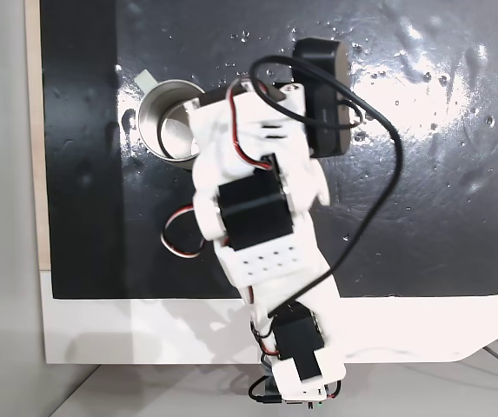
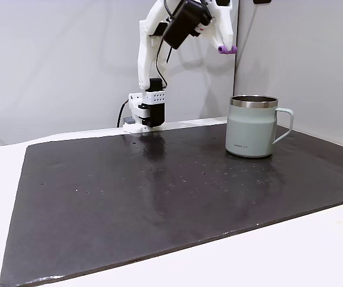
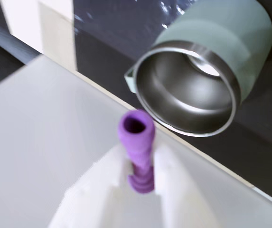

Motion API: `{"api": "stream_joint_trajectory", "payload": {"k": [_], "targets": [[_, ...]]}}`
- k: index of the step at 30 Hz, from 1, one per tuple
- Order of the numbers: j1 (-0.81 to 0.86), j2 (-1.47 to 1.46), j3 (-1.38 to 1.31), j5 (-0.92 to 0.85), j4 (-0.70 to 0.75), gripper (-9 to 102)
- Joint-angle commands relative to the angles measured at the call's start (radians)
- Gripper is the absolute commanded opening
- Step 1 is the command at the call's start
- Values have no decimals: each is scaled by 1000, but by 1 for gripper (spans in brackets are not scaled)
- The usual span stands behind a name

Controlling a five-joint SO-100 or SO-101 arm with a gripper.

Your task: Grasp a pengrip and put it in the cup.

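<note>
My gripper (image 3: pixel 140 164) is shut on the purple pengrip (image 3: pixel 137 142), which sticks out past the white fingertips with its hollow end forward. In a fixed view from the side the gripper (image 2: pixel 225 46) holds the pengrip (image 2: pixel 227 49) high in the air, up and left of the cup (image 2: pixel 252 127). The cup is a pale grey-green mug with a steel rim and a side handle, upright on the dark mat. From above, the arm covers part of the cup (image 1: pixel 166 122). The wrist view shows the cup's open mouth (image 3: pixel 188 90) ahead of the pengrip.
A dark, glossy mat (image 2: pixel 159 191) with small specks covers the table; white table surface (image 2: pixel 291 251) borders it. The arm's base (image 2: pixel 147 110) stands at the mat's far edge. Grey walls stand behind.
</note>
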Motion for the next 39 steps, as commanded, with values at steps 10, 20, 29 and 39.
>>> {"api": "stream_joint_trajectory", "payload": {"k": [10,20,29,39], "targets": [[-173,-160,-133,-58,-5,0],[-189,-170,-124,-63,0,13],[-186,-164,-115,-67,6,36],[-164,-149,-112,-72,8,36]]}}
